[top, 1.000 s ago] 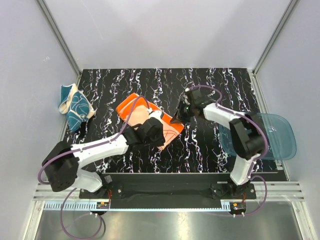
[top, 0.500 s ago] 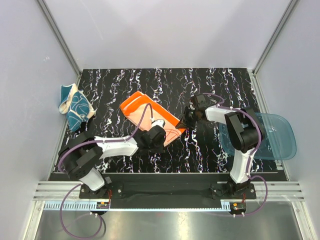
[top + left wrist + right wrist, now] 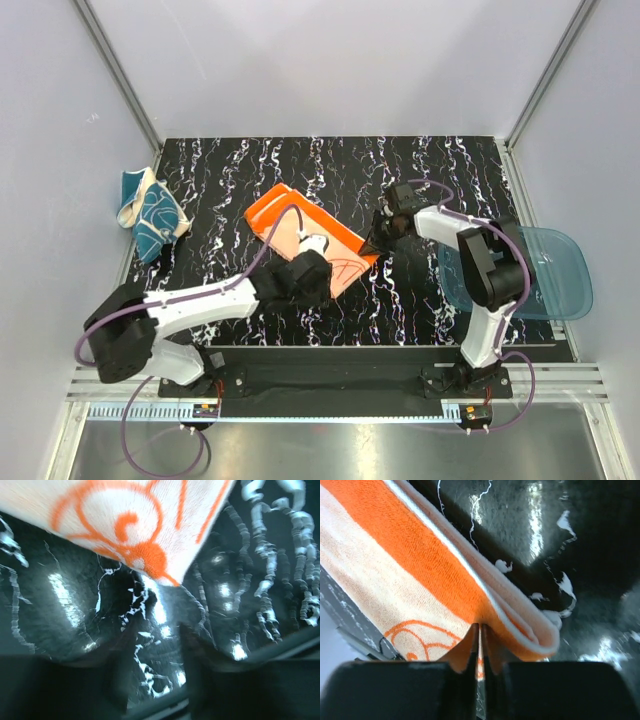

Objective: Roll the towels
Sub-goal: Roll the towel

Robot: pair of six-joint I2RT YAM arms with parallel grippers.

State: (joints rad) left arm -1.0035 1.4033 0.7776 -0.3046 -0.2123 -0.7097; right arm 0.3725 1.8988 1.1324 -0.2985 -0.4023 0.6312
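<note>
The orange and peach towel (image 3: 305, 228) lies folded on the black marbled table, slanting from upper left to lower right. My right gripper (image 3: 376, 240) is at its right corner. In the right wrist view the right gripper (image 3: 480, 629) is shut on the folded orange edge (image 3: 445, 565), which puckers at the tips. My left gripper (image 3: 303, 277) is at the towel's near edge. In the left wrist view the left gripper (image 3: 156, 642) is open with bare table between its fingers, and the towel's peach corner (image 3: 125, 525) lies just beyond. The teal towel (image 3: 150, 212) sits crumpled at the far left.
A translucent blue plastic tray (image 3: 555, 270) rests at the table's right edge, close behind the right arm's elbow. Grey walls with metal rails enclose the table on three sides. Bare marbled surface (image 3: 420, 170) extends behind the orange towel.
My left gripper has opened and let go of the towel's near corner. The orange towel has shifted a little to the right and lies flatter. The right gripper has stayed shut at the towel's right corner.
</note>
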